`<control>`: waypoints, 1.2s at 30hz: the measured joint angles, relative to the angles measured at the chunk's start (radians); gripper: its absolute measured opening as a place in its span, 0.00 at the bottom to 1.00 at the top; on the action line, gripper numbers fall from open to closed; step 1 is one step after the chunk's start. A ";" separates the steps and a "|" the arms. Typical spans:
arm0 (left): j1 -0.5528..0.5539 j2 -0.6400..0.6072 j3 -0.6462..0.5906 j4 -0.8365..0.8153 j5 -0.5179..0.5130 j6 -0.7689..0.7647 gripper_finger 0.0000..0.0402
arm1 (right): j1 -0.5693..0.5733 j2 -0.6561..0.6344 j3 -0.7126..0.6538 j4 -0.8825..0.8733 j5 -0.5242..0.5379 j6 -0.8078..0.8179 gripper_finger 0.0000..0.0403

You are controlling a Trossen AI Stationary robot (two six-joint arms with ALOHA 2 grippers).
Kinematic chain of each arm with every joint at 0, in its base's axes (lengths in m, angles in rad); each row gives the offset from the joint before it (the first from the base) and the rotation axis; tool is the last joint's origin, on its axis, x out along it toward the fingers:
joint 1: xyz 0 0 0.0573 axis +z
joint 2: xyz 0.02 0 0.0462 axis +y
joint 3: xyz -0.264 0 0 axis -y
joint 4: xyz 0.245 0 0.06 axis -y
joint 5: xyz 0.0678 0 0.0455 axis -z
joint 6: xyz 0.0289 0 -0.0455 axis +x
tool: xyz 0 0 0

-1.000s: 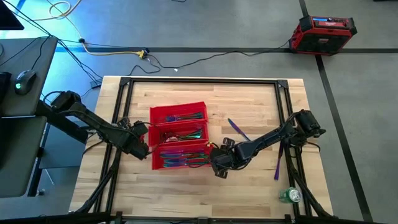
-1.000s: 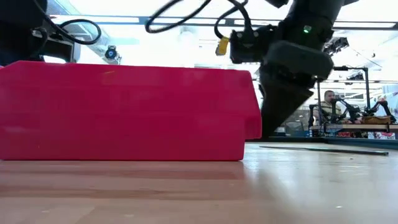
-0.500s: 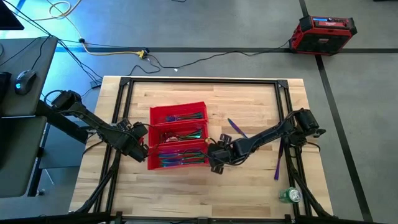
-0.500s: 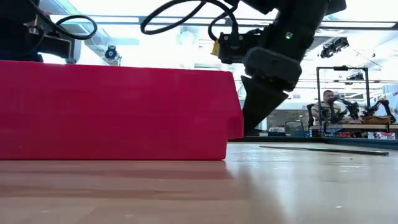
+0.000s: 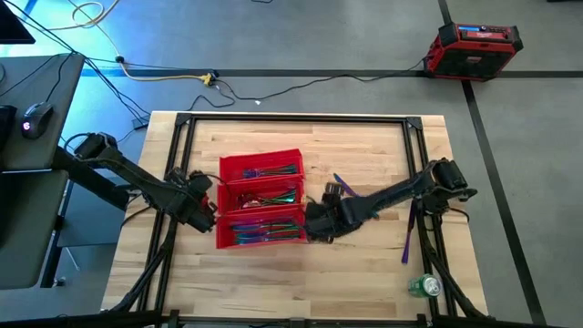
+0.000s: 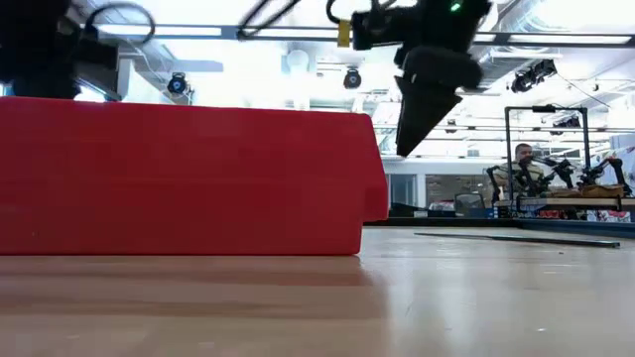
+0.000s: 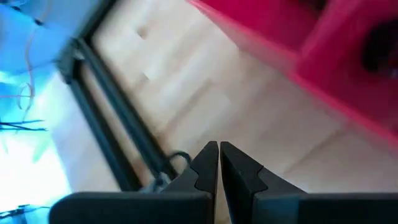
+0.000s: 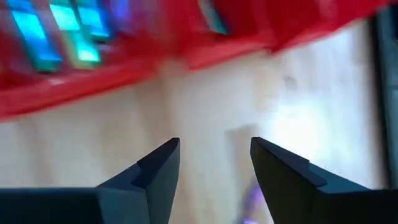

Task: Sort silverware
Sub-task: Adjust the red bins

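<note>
Lifting clear of the red three-compartment plastic tray (image 5: 260,201), the right claw (image 5: 330,195) gaped empty; two iridescent purple metal cutlery pieces (image 5: 349,189) remained unsorted on the wooden counter (image 5: 364,264); left claw (image 5: 206,201) stayed pinched together.

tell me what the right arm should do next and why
Probably move the right gripper to the right end of the red tray's back compartment, to straighten the tray with the left gripper. Its jaws are open and empty beside the red tray, and a loose purple piece on the table, plus another near the table's right edge, is still unsorted.
</note>
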 joint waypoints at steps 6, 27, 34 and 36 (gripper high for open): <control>0.139 -0.085 0.047 -0.025 -0.057 0.084 0.00 | -0.197 0.000 0.003 0.006 -0.001 -0.137 0.38; 0.431 -0.108 -0.048 0.268 -0.101 0.476 0.00 | -0.439 0.000 -0.223 0.599 -0.246 -0.196 0.33; 0.431 -0.108 -0.048 0.272 -0.097 0.478 0.00 | -0.439 0.000 -0.225 0.676 -0.246 -0.189 0.33; 0.431 -0.108 -0.048 0.276 -0.097 0.479 0.00 | -0.439 0.000 -0.225 0.697 -0.248 -0.189 0.33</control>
